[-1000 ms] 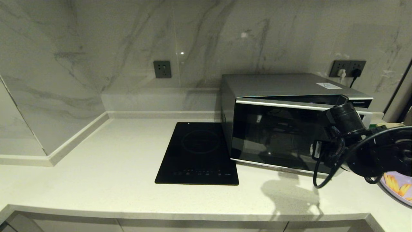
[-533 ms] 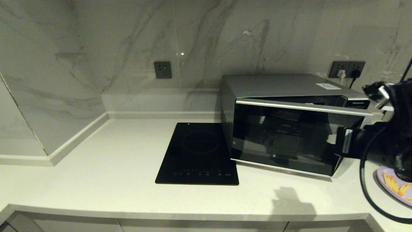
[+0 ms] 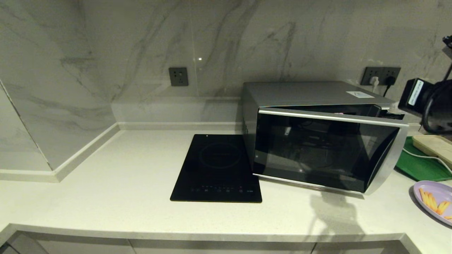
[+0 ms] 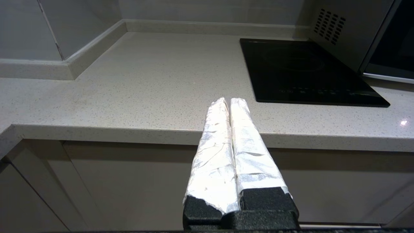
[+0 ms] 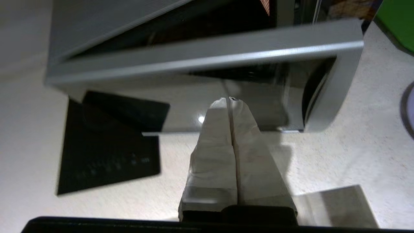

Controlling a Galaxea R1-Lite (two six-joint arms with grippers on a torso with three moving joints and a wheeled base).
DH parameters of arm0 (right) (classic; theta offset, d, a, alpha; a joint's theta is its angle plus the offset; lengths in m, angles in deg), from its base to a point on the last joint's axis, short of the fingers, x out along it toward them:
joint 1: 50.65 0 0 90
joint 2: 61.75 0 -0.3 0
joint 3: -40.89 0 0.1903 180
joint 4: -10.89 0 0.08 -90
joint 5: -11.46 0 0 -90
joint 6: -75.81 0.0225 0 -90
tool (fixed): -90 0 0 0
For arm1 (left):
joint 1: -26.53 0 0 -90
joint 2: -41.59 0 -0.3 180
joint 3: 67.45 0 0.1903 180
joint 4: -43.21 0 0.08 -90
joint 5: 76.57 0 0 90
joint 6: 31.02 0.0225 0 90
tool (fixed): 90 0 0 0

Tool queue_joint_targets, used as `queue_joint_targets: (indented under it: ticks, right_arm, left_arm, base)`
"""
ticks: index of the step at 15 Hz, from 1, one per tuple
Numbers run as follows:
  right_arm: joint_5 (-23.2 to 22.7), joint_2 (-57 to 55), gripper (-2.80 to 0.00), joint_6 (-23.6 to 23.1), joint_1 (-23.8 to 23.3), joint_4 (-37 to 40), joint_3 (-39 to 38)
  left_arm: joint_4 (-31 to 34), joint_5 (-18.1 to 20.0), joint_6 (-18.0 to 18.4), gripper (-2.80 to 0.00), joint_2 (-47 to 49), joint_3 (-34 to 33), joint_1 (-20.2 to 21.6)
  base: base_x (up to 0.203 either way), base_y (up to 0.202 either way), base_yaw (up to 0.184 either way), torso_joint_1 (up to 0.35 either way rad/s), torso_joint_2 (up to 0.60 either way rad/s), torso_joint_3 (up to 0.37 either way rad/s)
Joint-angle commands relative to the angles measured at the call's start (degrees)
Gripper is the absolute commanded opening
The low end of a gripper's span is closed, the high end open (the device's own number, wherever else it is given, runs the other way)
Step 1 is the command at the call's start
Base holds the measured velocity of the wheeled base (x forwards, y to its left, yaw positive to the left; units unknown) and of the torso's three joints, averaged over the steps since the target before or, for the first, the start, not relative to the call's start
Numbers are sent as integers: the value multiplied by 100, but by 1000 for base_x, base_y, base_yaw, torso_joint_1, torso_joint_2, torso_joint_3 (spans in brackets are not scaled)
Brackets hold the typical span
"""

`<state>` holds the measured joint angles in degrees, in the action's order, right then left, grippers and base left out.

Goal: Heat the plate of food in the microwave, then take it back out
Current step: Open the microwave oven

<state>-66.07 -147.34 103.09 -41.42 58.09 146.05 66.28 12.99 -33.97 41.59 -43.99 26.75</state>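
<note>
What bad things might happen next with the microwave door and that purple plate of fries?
1. The microwave door stands only part way open, so the plate of food may not fit through unless the door is swung wider first.
2. The plate sits near the counter's front right corner; a careless nudge might push it off.
3. The right gripper, shut and empty, hangs above the door; coming down, it may bump the door. The left gripper is parked, shut, at the counter's front edge.

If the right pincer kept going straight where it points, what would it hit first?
Most likely the dark glass door of the microwave: the shut right pincer aims at that ajar door, though depth is unclear.
</note>
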Motion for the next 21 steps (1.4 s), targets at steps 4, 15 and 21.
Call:
queue_joint_targets:
  ticks: [4, 15, 21]
  right_arm:
    - [-373, -1896, -280, 725, -726, 956, 2425]
    - [-1000, -2875, -280, 1359, -1714, 1481, 3124]
    - [-1141, -2600, -280, 1221, -1706, 1659, 2644]
  left_arm:
    - [-5, 0, -4, -280, 0, -1, -4]
    - [-5, 0, -4, -280, -9, -1, 4]
    - [-5, 0, -4, -280, -9, -1, 4]
  base:
    - [0, 0, 0, 0, 0, 0]
    - [0, 0, 0, 0, 0, 0]
    - [0, 0, 0, 0, 0, 0]
